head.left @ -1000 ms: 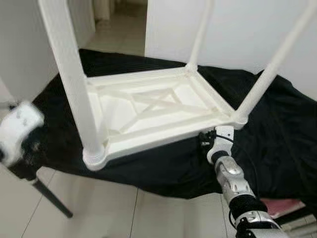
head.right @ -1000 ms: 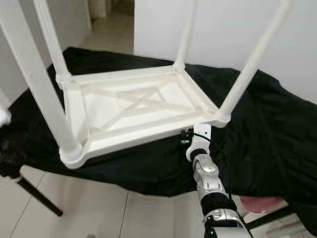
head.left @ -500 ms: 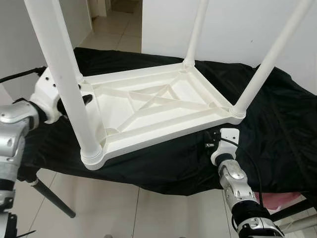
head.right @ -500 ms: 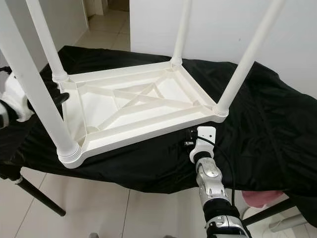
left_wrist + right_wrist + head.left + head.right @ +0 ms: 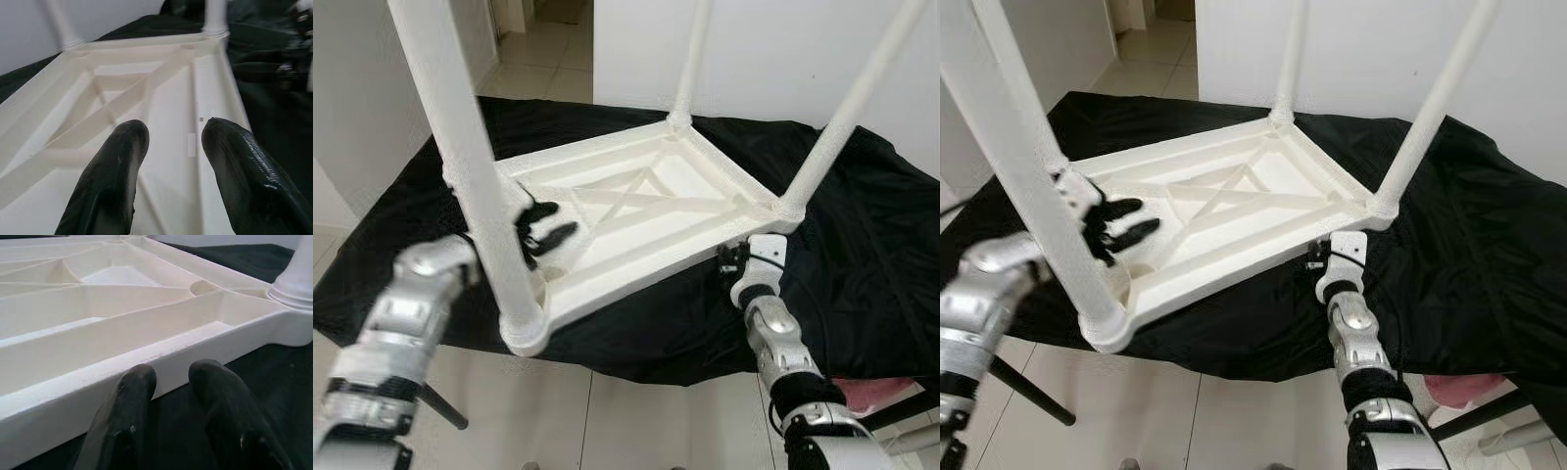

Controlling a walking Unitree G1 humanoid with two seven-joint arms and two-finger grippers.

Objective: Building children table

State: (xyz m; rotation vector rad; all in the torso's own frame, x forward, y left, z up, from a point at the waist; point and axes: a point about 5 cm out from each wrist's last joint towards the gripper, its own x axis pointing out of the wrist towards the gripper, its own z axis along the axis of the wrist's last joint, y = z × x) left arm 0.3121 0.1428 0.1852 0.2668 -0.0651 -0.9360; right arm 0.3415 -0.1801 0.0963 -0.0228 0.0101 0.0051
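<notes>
The white plastic children's table (image 5: 646, 281) lies upside down on a black cloth (image 5: 862, 255), its legs pointing up. Its ribbed underside (image 5: 161, 98) faces me. My left gripper (image 5: 558, 223) hovers open over that underside, just right of the near left leg (image 5: 475, 176), with nothing between its fingers (image 5: 122, 147). My right gripper (image 5: 728, 262) is low at the table's near right rim (image 5: 161, 352), close to the right corner leg (image 5: 842, 117). Its fingers (image 5: 139, 382) stand slightly apart against the rim's outer wall, holding nothing.
The cloth-covered surface ends in a front edge above the tiled floor (image 5: 607, 431). A black stand leg (image 5: 440, 406) slants under the left end. Something pink (image 5: 871, 390) lies low at the right. White walls stand behind, with a doorway (image 5: 548, 39) at the back left.
My left arm has swung in from the table's left side to over the underside beside the near left leg. The right gripper stays at the near right rim. The view shifted a little.
</notes>
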